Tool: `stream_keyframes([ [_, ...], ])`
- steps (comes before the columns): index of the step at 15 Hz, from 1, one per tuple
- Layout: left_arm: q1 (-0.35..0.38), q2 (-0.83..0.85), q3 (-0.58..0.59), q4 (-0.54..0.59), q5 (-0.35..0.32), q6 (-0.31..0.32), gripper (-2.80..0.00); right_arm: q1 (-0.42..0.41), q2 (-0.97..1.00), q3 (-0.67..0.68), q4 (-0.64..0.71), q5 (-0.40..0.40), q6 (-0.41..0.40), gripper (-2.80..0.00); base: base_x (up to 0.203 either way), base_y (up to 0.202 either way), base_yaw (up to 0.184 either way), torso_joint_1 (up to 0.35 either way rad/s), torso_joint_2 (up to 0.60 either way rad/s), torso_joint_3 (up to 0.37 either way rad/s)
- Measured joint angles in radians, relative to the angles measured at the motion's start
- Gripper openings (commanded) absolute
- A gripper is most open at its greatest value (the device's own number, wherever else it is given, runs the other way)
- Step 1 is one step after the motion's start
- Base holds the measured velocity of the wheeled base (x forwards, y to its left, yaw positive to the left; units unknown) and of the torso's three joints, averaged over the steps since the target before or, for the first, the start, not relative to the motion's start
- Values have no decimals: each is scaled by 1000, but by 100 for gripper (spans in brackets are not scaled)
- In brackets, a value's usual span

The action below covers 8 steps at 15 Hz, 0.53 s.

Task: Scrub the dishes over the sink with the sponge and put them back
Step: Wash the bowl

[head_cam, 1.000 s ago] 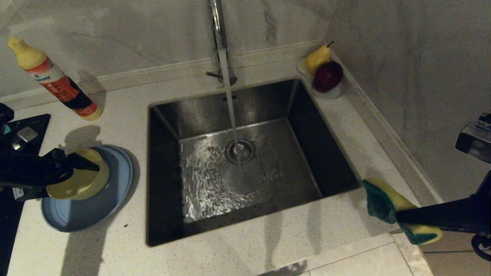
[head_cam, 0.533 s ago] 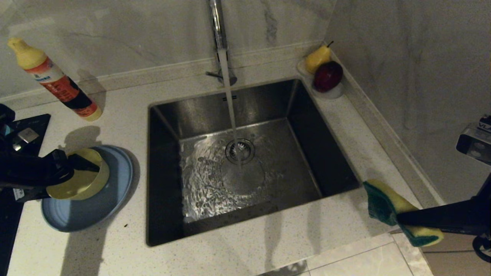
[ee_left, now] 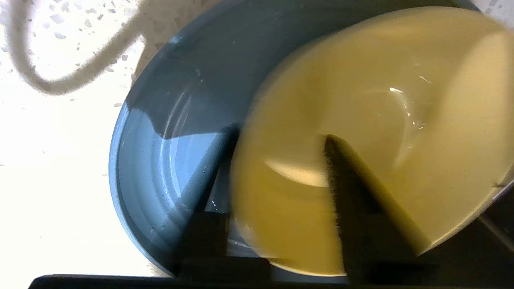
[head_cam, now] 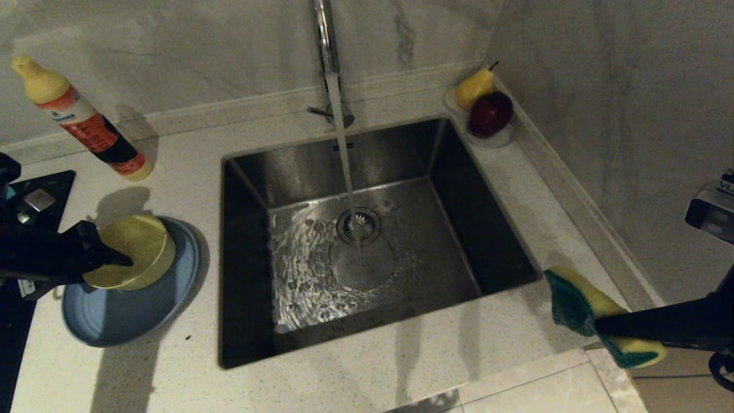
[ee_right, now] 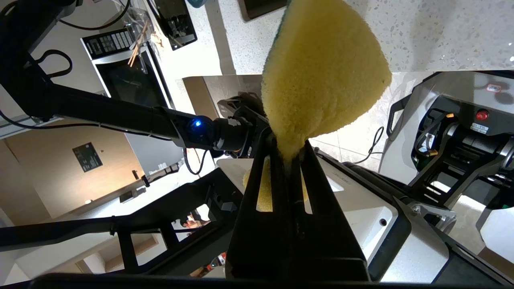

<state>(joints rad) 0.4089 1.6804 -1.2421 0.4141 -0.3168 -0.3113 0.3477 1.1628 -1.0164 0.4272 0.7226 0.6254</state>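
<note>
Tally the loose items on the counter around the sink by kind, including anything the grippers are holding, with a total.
Bowls: 1, yellow bowl
Plates: 1, blue plate
Sponges: 1, sponge
Bottles: 1, bottle
Fruit: 2, pear and red fruit
Fruit dishes: 1, white dish
Total: 7

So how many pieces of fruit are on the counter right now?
2: a yellow pear and a dark red fruit, side by side in a small white dish at the counter's back right corner, beside the sink. None others show.
</note>
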Motion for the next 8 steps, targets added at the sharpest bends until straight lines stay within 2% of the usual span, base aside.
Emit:
stream_keyframes([
  [8, 1, -2, 3, -23, 31, -3, -280, 0, 8, 9, -6, 0, 0, -280, 0, 0, 0, 0, 0, 0],
])
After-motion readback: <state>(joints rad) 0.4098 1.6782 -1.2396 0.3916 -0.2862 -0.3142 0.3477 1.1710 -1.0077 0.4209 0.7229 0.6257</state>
